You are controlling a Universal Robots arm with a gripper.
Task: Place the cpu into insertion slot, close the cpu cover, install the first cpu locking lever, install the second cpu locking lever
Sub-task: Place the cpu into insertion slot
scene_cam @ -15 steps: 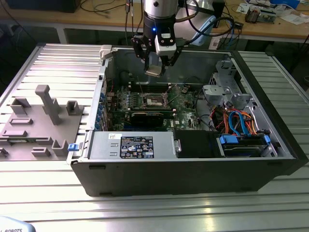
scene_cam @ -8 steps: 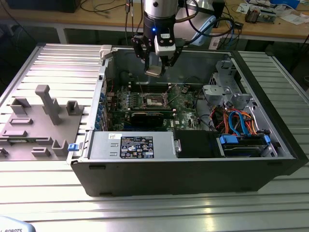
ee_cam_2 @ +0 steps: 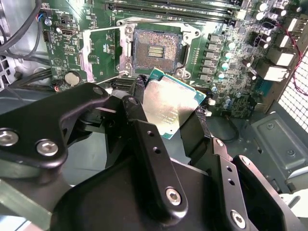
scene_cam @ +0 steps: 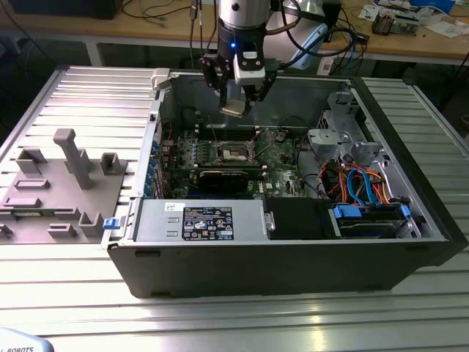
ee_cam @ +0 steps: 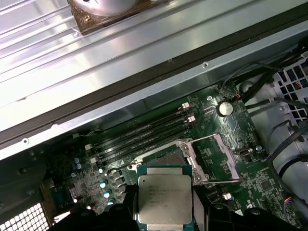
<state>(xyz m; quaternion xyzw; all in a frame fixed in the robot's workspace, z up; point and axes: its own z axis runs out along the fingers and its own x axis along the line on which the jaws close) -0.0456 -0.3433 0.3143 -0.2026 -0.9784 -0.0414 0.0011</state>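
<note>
My gripper [scene_cam: 236, 103] hangs inside the open computer case, shut on the cpu [scene_cam: 233, 111], a flat silver-topped chip. It holds the chip above the motherboard, over the insertion slot [scene_cam: 233, 152] and clear of it. In the second wrist view black fingers [ee_cam_2: 138, 85] clamp the cpu [ee_cam_2: 171, 106] by two opposite edges, just short of the insertion slot [ee_cam_2: 156, 48], whose contact field lies bare. The cpu cover [ee_cam_2: 101, 53], a silvery frame, stands swung open beside the slot. The first wrist view shows the cpu [ee_cam: 165, 199] in front of the slot [ee_cam: 166, 155], with the cover [ee_cam: 220, 159] raised.
Long black memory slots [ee_cam: 144, 129] run beside the socket. A silver-grey power supply [scene_cam: 212, 220] fills the case's front, and a drive cage with blue cables [scene_cam: 366, 205] takes up the exterior view's right. A grey fixture block [scene_cam: 58, 183] sits on the ribbed table to the left.
</note>
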